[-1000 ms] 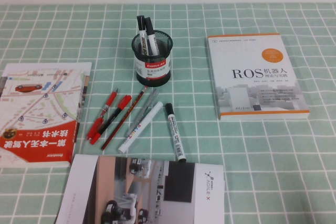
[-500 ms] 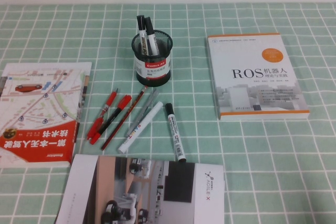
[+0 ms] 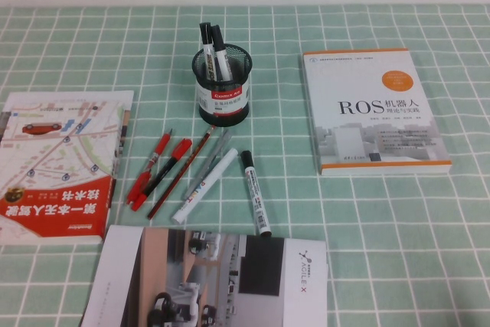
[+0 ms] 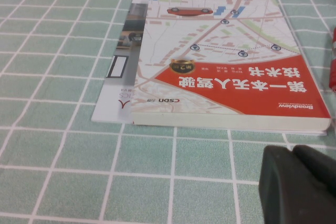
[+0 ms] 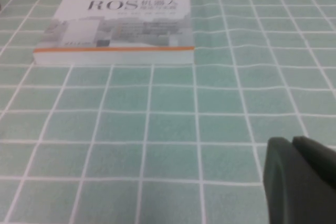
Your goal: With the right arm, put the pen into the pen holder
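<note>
While both grippers sit low near me, left gripper (image 4: 300, 184) and right gripper (image 5: 302, 182) with jaws together holding nothing, I see the pen (image 3: 219, 54) standing in the pen holder (image 3: 224, 86) beside another marker (image 3: 207, 51).

Only bits of the bot show, tbh. Left gripper (image 4: 303, 184): chunky matte black fingers w/ rounded tips. Right gripper (image 5: 300, 179): same look, dark grey-black, smooth, no markings.

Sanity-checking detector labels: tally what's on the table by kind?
Loose pens and markers: 6
Black-capped markers in holder: 2
Black wire-mesh pen holder: 1
Books: 2
Brochures: 2
Total: 13
Left end effector near red map-cover book, right end effector near white ROS book.
</note>
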Controlling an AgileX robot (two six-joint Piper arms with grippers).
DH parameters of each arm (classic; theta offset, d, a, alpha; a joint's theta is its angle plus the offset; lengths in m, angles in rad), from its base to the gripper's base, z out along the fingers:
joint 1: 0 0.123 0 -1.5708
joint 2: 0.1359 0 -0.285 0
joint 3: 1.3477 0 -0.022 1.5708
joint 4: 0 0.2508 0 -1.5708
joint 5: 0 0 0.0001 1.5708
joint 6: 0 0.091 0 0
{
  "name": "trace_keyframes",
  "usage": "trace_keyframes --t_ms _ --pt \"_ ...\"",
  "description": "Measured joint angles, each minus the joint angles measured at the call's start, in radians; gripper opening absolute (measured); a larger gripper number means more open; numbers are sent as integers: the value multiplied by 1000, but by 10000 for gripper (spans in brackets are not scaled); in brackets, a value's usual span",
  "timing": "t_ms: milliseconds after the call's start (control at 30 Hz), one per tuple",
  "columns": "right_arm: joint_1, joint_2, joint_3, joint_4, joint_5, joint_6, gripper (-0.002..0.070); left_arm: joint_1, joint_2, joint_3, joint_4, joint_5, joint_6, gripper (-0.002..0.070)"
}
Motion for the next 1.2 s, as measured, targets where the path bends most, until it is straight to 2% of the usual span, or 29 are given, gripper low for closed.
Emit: trace_keyframes --t_ms 267,1200 --pt "0 0 0 133 2 -64 -19 0 0 0 0 0 0 -4" --pt "0 0 0 150 2 -69 -19 0 0 0 0 0 0 -4"
